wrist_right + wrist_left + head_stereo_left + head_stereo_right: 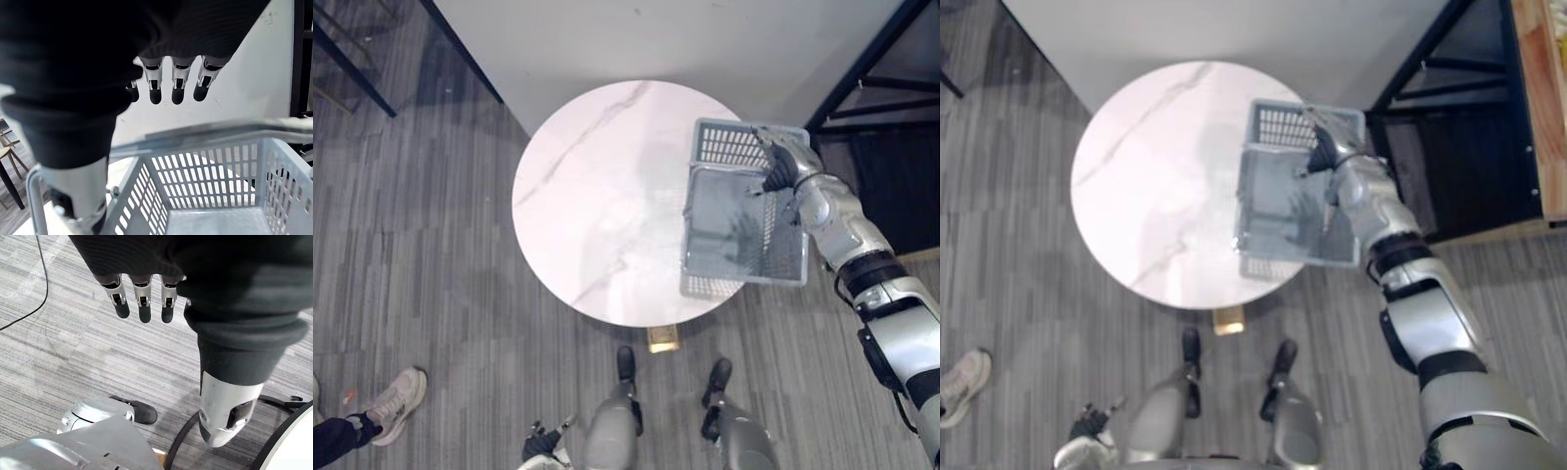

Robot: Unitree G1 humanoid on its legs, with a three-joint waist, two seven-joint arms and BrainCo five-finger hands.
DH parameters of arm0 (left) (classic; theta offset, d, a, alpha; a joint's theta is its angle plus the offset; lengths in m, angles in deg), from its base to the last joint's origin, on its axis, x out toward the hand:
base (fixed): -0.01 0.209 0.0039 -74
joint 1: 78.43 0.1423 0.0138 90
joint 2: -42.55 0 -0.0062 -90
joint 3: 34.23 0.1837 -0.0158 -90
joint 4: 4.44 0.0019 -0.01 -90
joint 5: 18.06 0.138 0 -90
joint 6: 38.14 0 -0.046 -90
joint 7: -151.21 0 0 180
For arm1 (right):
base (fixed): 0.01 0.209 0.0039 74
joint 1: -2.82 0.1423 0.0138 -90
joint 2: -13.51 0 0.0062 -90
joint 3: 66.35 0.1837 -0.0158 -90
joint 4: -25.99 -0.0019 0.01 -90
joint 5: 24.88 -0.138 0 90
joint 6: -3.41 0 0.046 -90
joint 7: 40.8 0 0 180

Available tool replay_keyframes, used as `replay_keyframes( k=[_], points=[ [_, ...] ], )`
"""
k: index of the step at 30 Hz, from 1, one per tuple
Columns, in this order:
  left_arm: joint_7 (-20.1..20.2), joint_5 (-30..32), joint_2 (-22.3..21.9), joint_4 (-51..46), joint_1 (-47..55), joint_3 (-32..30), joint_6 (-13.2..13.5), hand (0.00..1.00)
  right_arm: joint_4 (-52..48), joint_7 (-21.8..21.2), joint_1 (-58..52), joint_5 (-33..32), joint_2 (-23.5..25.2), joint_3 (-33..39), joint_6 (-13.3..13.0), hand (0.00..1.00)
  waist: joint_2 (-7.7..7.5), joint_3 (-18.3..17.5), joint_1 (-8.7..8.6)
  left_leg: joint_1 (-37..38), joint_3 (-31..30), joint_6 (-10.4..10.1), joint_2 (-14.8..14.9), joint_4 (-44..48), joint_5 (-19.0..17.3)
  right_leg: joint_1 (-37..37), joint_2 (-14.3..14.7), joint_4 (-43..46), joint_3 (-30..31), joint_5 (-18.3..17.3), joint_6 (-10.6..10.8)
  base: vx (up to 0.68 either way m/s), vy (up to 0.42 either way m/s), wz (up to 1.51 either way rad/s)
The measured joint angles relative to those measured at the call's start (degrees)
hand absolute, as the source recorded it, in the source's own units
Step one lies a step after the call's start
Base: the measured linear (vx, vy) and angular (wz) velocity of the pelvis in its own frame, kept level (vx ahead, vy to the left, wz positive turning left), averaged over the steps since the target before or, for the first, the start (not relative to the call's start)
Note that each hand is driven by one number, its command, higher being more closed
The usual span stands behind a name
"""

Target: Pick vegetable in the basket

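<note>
Basket (744,211) juts past the table (578,196) edge; your right hand (781,168), fingers straight above its handle (205,131), could tip it off by pressing. Left hand (143,298) hangs relaxed.

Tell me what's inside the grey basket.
The basket shows a bare grey floor with nothing lying on it. The right hand hovers over its far end, by the handle, and covers that corner.

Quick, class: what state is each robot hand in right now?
Left hand: open, holding nothing, hanging above the floor.
Right hand: open, fingers straight over the basket handle, not gripping it.
</note>
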Motion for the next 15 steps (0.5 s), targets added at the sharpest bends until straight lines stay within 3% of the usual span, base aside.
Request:
replay_keyframes(
  k=[7,8,15],
  points=[
    [-0.08,0.04,0.01,0.02,0.0,-0.02,0.0,0.0,0.01,-0.02,-1.26,0.02,0.01,-0.56,-0.22,0.0,0.3,0.17,-0.16,-0.01,0.06,0.0,0.03,0.02,0.0,-0.33,-0.01,0.41,0.39,0.04,0.07,0.0,-0.001,-0.02],
    [-0.11,0.05,0.01,0.02,0.0,-0.02,0.0,0.0,0.01,-0.02,-1.27,0.02,0.01,-0.56,-0.27,1.0,0.35,0.2,-0.16,-0.01,0.06,0.0,0.01,0.02,0.0,-0.35,-0.03,0.43,0.41,0.04,0.07,0.0,0.0,0.0],
    [-0.14,0.29,0.01,0.38,0.0,-0.05,-0.08,0.0,0.01,0.24,-1.26,0.03,0.01,-0.48,-0.48,1.0,0.74,0.43,-0.13,-0.14,0.04,0.0,-0.04,0.0,0.0,-0.5,-0.04,0.42,0.43,0.04,0.07,0.0,0.0,0.0]
  ],
)
